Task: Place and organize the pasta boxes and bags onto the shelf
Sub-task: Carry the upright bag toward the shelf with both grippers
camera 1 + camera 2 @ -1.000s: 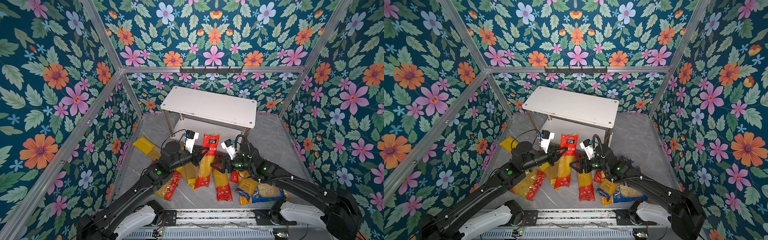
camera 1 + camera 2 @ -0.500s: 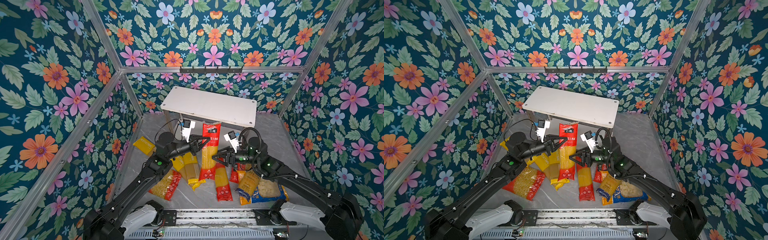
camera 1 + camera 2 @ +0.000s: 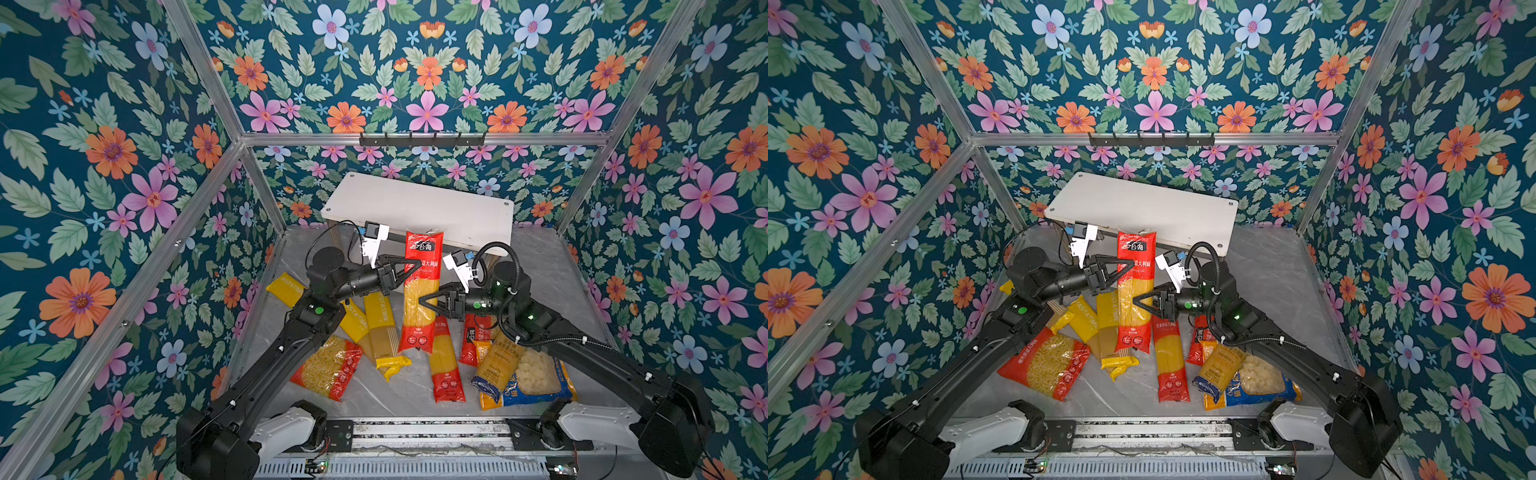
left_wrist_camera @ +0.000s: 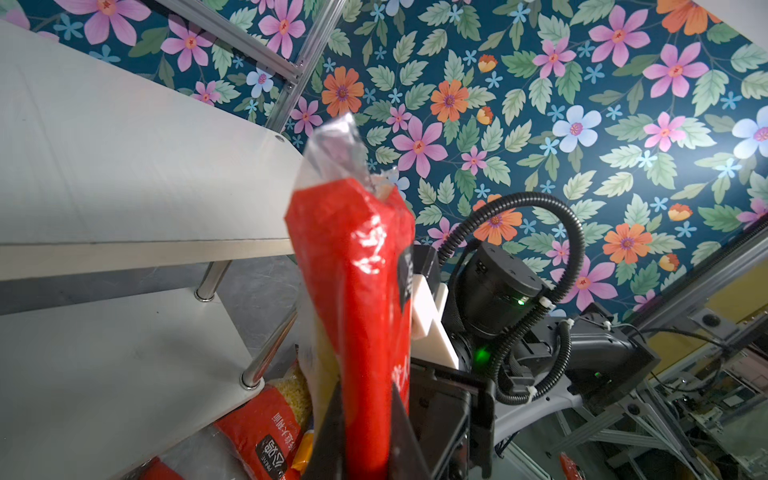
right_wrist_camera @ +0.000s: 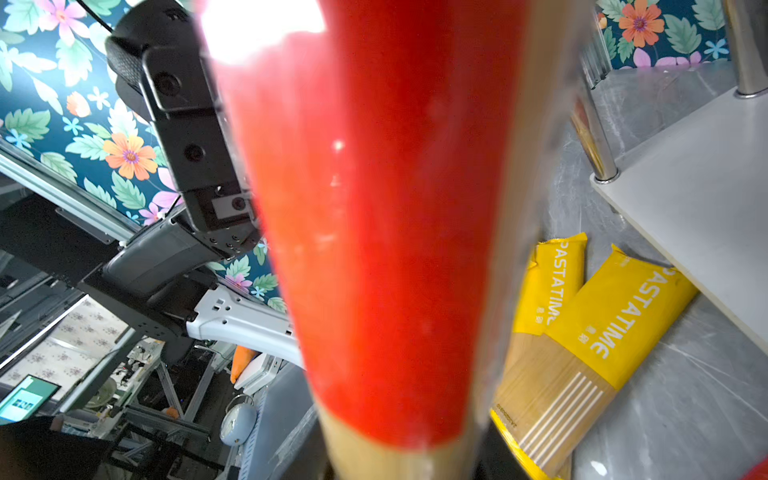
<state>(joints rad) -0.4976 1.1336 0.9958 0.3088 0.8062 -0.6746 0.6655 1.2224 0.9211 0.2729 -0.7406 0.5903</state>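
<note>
A long red spaghetti pack (image 3: 422, 286) (image 3: 1136, 291) hangs upright just in front of the white two-tier shelf (image 3: 415, 208) (image 4: 104, 166). My left gripper (image 3: 409, 268) (image 4: 365, 419) is shut on its upper red part. My right gripper (image 3: 422, 300) (image 5: 399, 457) is closing on its clear middle from the other side. The other pasta bags lie on the floor: yellow PASTATIME packs (image 3: 380, 320), a red macaroni bag (image 3: 328, 370), another red spaghetti pack (image 3: 446, 365), a navy-gold pack (image 3: 496, 357) and a blue-orange shells bag (image 3: 536, 378). Both shelf tiers are bare.
A black hook rail (image 3: 422, 139) hangs on the back wall above the shelf. Floral walls with aluminium posts (image 3: 266, 187) close in three sides. One yellow pack (image 3: 286, 286) lies near the left wall. A chrome shelf leg (image 4: 270, 349) stands close to the held pack.
My left gripper raised the red spaghetti pack and carried it back toward the shelf front. My right gripper swung in from the right and is closing on the pack's middle.
</note>
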